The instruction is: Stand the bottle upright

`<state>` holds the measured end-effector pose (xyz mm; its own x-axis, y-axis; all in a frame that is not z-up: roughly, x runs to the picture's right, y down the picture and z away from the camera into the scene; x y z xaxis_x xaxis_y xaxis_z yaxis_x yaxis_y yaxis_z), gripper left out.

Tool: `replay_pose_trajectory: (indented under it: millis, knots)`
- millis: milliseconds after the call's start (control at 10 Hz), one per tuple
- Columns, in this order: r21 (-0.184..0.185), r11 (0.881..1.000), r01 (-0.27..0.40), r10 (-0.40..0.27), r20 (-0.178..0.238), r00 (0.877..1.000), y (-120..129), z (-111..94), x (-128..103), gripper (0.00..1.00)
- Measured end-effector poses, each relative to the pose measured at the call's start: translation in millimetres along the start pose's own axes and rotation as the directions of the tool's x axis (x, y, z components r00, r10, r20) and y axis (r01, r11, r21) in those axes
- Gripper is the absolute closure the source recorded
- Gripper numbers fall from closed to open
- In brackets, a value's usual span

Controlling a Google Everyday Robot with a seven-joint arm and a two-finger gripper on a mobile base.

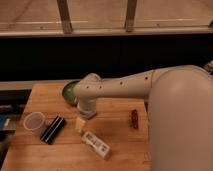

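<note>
Bottle [96,145] lies flat on the table [46,96], nearer to us, just beside the gripper [80,124] (wide or tight, I cannot tell).

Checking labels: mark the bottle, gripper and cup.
bottle [96,145], camera view, middle of its label.
gripper [80,125], camera view, its tip, just up-left of the bottle.
cup [34,129], camera view, its near wall.

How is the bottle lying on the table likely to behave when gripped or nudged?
Lying on its side on the table, the bottle could roll if nudged across its length. It looks small and plastic, so it is probably light and easily shoved. Being slim, it may tip readily once upright. The gripper hangs close by its upper-left end.
</note>
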<state>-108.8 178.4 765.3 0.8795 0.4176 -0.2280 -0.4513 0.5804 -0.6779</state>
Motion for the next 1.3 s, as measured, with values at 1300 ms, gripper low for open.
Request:
replay_pose_trajectory:
  millis: [1300]
  knots:
    - [-0.032,0.999,-0.042,0.041,-0.048,0.998,24,49,-9,0.2]
